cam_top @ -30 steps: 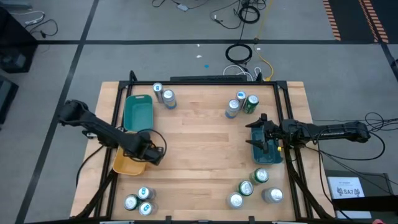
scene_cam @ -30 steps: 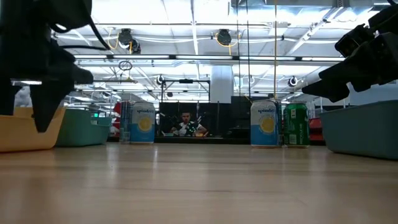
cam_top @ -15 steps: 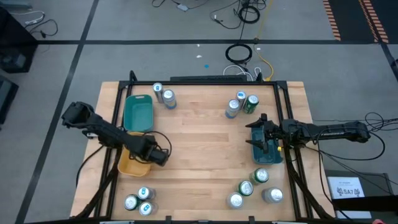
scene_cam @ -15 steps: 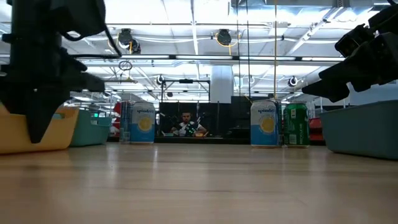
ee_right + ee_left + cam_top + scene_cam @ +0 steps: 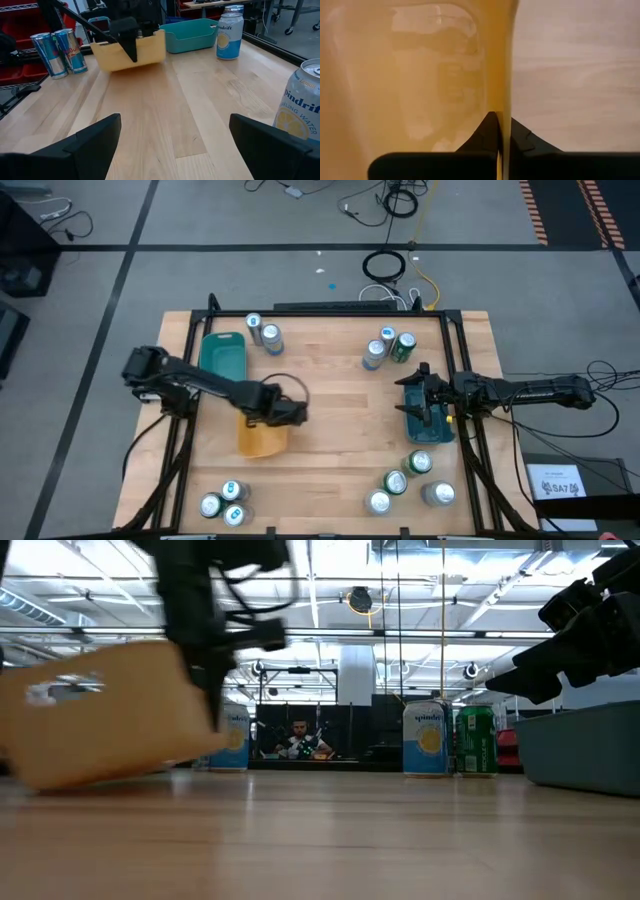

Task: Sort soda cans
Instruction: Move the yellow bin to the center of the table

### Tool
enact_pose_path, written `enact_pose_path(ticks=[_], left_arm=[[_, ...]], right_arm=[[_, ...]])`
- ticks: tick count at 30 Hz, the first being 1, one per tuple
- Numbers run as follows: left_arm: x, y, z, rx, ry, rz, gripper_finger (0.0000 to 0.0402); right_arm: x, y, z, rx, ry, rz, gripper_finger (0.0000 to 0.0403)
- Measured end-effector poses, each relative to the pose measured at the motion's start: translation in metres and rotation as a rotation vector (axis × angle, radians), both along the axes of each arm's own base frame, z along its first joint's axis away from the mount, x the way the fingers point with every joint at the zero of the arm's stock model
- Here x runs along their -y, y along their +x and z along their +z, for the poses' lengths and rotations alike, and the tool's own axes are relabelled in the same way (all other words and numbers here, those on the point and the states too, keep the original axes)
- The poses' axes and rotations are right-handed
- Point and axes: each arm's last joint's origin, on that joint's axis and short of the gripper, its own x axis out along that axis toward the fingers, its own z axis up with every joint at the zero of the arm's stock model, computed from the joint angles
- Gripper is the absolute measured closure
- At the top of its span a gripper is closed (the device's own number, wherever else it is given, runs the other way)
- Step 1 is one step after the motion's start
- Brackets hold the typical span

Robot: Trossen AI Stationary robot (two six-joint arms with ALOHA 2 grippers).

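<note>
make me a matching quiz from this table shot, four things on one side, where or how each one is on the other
Things:
1. yellow tray
2. teal tray
3. right gripper
4. left gripper

States or places:
a. open, over the dark tray at the table's right edge
b. shut on a tray's rim
c. near the table's middle, gripped by its rim
d. resting at the table's far left, no gripper on it

Pairs: 1-c, 2-d, 3-a, 4-b

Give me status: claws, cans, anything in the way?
Left claw shut on yellow tray rim, mid-table. Right claw open over dark tray. Cans unsorted, clustered at corners. Centre path unobstructed.
</note>
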Motion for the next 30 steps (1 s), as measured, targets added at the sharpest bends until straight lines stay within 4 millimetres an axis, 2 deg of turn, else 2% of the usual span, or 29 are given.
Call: enact_pose_path(ticks=[6,11,14,20,30], left_arm=[[-0.019,0.076,0.008,0.081,0.062,-0.111,0.0396],[-0.039,0.116,0.006,0.113,0.085,-0.134,0.0396],[-0.049,0.123,-0.001,0.083,0.071,-0.129,0.0391],[-0.054,0.114,-0.007,-0.028,0.053,-0.071,0.0388],[-0.058,0.117,-0.006,0.0,0.07,-0.058,0.0385]], right_arm=[[0.0,0.0,0.0,0.0,0.0,0.0,0.0037],[0.0,0.0,0.0,0.0,0.0,0.0,0.0037],[0.0,0.0,0.0,-0.001,0.0,0.0,0.0037],[0.0,0.0,0.0,0.0,0.0,0.0,0.0037],[0.0,0.0,0.0,0.0,0.0,0.0,0.0037]])
